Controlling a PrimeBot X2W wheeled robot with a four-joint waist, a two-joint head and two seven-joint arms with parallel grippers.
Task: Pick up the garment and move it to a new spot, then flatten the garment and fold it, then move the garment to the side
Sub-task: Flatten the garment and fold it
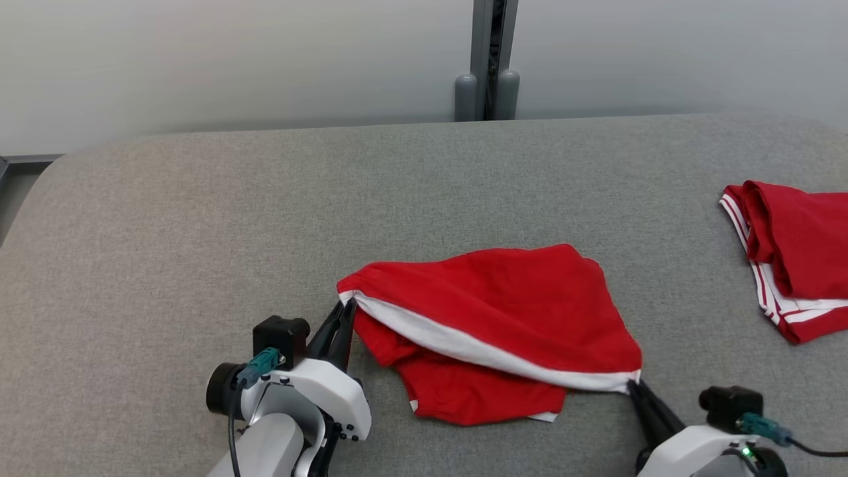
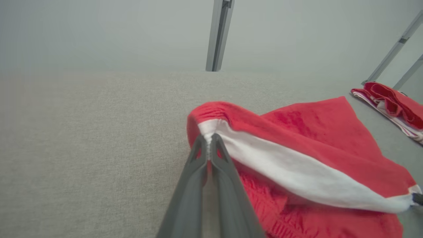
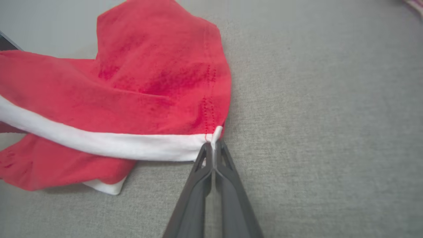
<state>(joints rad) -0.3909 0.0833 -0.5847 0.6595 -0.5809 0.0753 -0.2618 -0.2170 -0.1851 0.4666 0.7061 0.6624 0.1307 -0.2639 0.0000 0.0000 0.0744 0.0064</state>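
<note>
Two grippers were each clamped on one end of the white band (image 1: 477, 348) of the red garment (image 1: 490, 305). The garment lay on the table (image 1: 199, 218), well in front of the metal post (image 1: 487, 59) and roughly in line with it. The left gripper (image 1: 348, 306), left of the post, had its long dark fingers (image 2: 190, 191) pressed together on the band's gathered end. The right gripper (image 1: 633, 385), right of the post and further from it, pinched the band's other end, beside a dotted seam of stitching.

The band was flat and smooth and ran in a near-straight line between the two grips. Above it the red cloth was soft, matt and loosely domed. Below it a second red layer sagged onto the table, puckered in fine ridges and ending in a small white-edged corner.

The table was covered in grey woven fabric of even grain, with a rounded corner far left of the post. The post was a grey upright with two rounded caps at its foot.

One second garment (image 1: 795, 258), red with white stripes and folded, lay far right of the post, well apart from the first.
</note>
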